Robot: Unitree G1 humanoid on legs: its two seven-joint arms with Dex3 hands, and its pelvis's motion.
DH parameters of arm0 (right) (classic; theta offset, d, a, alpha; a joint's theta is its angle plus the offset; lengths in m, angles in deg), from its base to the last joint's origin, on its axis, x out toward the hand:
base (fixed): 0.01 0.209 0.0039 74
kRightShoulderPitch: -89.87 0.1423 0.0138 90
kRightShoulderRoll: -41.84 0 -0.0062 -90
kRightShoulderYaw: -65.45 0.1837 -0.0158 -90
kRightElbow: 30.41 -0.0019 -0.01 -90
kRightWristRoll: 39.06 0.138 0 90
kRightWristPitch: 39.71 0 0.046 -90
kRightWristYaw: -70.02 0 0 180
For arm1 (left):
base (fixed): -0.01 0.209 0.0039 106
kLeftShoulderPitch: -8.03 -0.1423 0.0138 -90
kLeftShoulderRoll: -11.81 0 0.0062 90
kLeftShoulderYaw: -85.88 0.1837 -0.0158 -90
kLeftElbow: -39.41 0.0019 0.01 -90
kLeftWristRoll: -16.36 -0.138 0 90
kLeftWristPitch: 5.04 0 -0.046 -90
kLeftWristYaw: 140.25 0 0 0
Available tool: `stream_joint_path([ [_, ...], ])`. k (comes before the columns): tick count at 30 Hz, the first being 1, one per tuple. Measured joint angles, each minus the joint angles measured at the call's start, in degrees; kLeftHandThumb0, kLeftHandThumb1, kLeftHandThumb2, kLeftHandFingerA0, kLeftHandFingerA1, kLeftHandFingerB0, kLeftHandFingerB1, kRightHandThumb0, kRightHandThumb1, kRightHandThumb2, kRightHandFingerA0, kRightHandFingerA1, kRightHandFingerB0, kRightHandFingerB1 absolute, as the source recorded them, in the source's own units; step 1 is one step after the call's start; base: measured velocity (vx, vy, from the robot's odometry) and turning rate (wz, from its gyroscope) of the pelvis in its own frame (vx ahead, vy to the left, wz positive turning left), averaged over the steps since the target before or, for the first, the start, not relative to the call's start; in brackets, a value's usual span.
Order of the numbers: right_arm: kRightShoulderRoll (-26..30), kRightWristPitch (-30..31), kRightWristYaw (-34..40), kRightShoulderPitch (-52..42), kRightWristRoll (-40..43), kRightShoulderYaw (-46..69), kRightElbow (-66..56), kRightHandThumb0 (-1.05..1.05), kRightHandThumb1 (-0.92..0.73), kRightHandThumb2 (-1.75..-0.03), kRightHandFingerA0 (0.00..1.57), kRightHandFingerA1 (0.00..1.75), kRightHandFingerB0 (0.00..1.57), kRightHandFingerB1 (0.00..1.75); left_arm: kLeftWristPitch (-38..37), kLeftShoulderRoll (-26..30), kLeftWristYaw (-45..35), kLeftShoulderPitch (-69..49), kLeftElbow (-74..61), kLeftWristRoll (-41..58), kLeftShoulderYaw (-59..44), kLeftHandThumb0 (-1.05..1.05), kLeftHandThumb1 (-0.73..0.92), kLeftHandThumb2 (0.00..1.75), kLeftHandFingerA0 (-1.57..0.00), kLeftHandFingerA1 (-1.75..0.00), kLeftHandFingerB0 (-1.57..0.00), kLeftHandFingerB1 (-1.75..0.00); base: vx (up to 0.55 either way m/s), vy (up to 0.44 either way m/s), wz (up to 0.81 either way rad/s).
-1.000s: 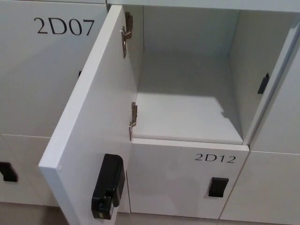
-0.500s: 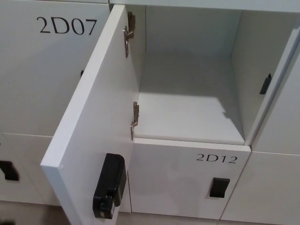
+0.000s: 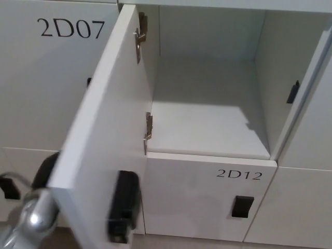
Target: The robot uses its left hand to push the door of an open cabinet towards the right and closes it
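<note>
The cabinet door [image 3: 101, 129] stands open at centre-left of the frame, its black lock [image 3: 123, 206] near the bottom edge. The left hand [image 3: 45, 170] shows at lower left behind the door's edge; its fingers cannot be made out.

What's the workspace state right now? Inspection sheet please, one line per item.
Surface: cabinet shelf bare, nothing on it.
Job's things: cabinet door wide open, hinged on its left side by two metal hinges; black lock on its inner face.
Clutter: nothing seen.
Hands: left arm enters at lower left, behind the door's outer edge; the image is blurred and the fingers are not visible. Right hand not in view.
Cables: a thin wire loop beside the left arm, blurred.
Surroundings: closed lockers 2D07 and 2D12, the latter with a black handle.
</note>
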Motion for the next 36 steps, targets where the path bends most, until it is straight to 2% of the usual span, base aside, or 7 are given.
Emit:
stream_joint_path([
  [14,0.0,-0.1,-0.1,0.6,0.1,-0.1,-0.1,-0.51,-0.81,-0.65,0.50,0.40,0.46,0.37,7.5,-12.6,-0.4,8.1,-6.7,-10.2,16.9,-0.69,0.92,0.69,-0.33,-0.32,-0.28,-0.29,0.00,0.000,0.00],
  [16,0.0,-0.1,-0.1,0.6,0.1,-0.1,-0.1,-0.50,-0.77,-0.64,0.47,0.39,0.48,0.37,7.7,-14.5,-0.6,9.6,-6.7,-11.0,18.5,-0.32,0.44,0.89,-0.56,-0.70,-0.46,-0.64,0.00,0.000,0.00],
  [20,0.0,-0.5,-0.1,0.7,0.1,-0.1,-0.2,-0.50,-0.77,-0.64,0.47,0.39,0.48,0.37,8.3,-23.5,-1.3,15.4,-8.1,-13.8,24.7,0.45,0.36,0.82,-0.71,-0.80,-0.61,-0.73,0.00,0.000,0.00],
  [26,0.0,-1.4,-0.1,0.3,0.0,-0.4,-0.3,-0.50,-0.77,-0.64,0.47,0.39,0.48,0.37,8.2,-30.2,-2.9,17.2,-17.1,-16.6,35.3,-0.45,0.92,0.96,0.00,-0.20,0.00,-0.19,0.00,0.002,-0.01],
  [33,-0.1,-3.4,-0.1,-5.1,-0.1,-1.1,-0.2,-0.50,-0.77,-0.64,0.47,0.39,0.48,0.37,9.2,-25.4,-7.6,8.0,-28.0,-18.4,42.6,-0.92,0.92,1.15,0.00,-0.35,0.00,-0.35,0.00,0.000,0.00],
  [35,-0.1,-3.6,-0.1,-6.9,-0.1,-1.0,0.0,-0.92,-0.88,-0.67,0.38,0.41,0.29,0.39,9.4,-21.0,-8.0,4.5,-27.9,-18.5,41.8,-0.69,0.86,0.76,-0.38,-0.40,-0.29,-0.34,0.00,0.000,0.00],
  [36,-0.2,-3.1,-0.2,-7.1,0.1,-0.7,0.2,-0.43,-0.79,-0.64,0.55,0.40,0.50,0.38,9.4,-19.4,-8.0,3.2,-27.8,-18.5,41.3,-0.69,0.85,0.76,-0.37,-0.38,-0.28,-0.34,0.00,0.000,0.00],
])
